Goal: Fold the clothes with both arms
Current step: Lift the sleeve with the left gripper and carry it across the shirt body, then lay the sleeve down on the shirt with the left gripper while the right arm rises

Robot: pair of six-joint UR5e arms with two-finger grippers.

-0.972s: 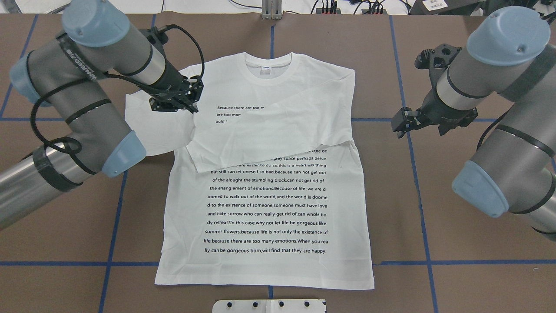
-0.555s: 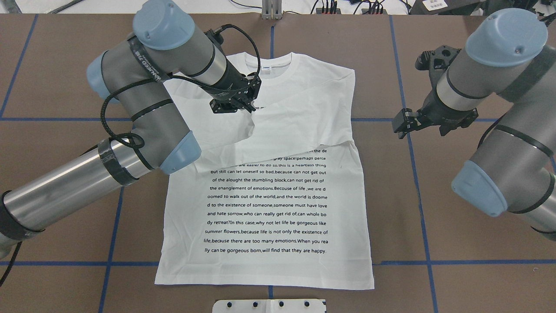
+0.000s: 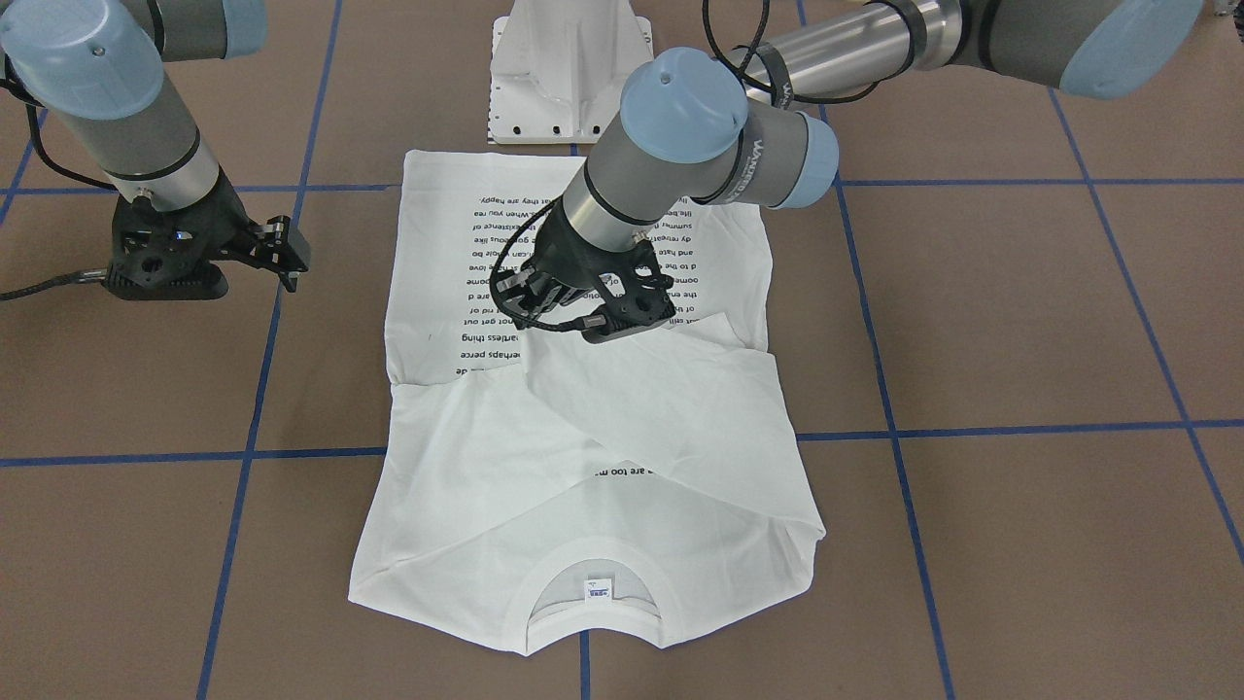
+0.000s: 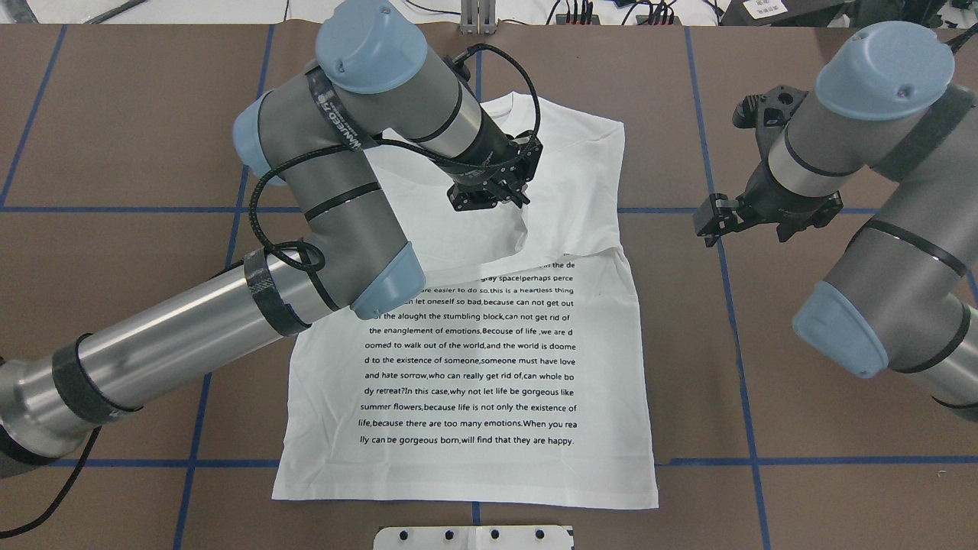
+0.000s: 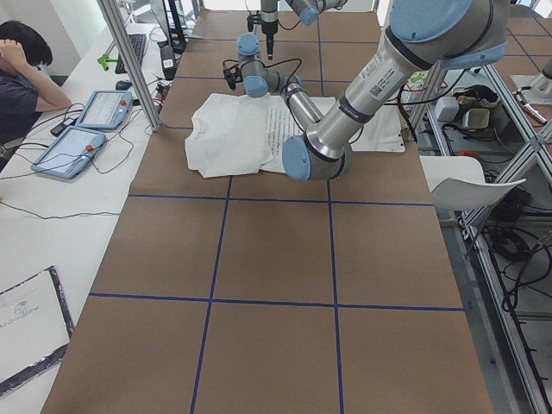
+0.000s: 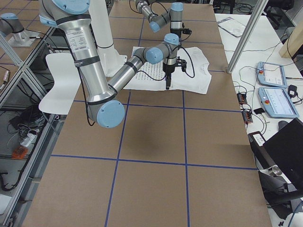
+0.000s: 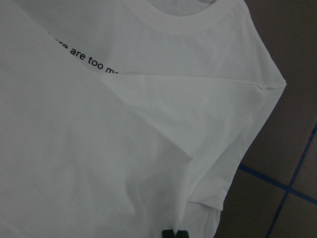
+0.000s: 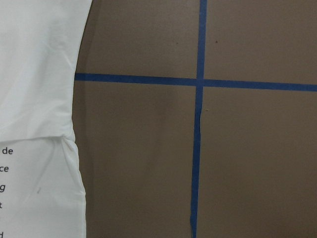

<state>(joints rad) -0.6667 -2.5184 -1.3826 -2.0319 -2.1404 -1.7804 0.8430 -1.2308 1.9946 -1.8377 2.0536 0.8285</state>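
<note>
Robotics lab. Left arm (image 4: 191, 336) and right arm (image 4: 901, 252) over a brown table (image 5: 276, 259) gridded with blue tape (image 8: 138, 78). White pedestal (image 3: 564, 68) at its edge. Aluminium frame posts (image 5: 129, 60); white side bench (image 5: 43, 224) carrying teach pendants (image 5: 73, 148), loose cables, laptop (image 6: 284, 151); seated operator (image 5: 21, 60)

You are seeing a dark-haired person (image 5: 19, 69) sitting at the upper left of the left-end view, with two tablets (image 5: 76, 148) lying on the white bench (image 5: 34, 224) beside the blue-taped brown table (image 5: 276, 250).
</note>
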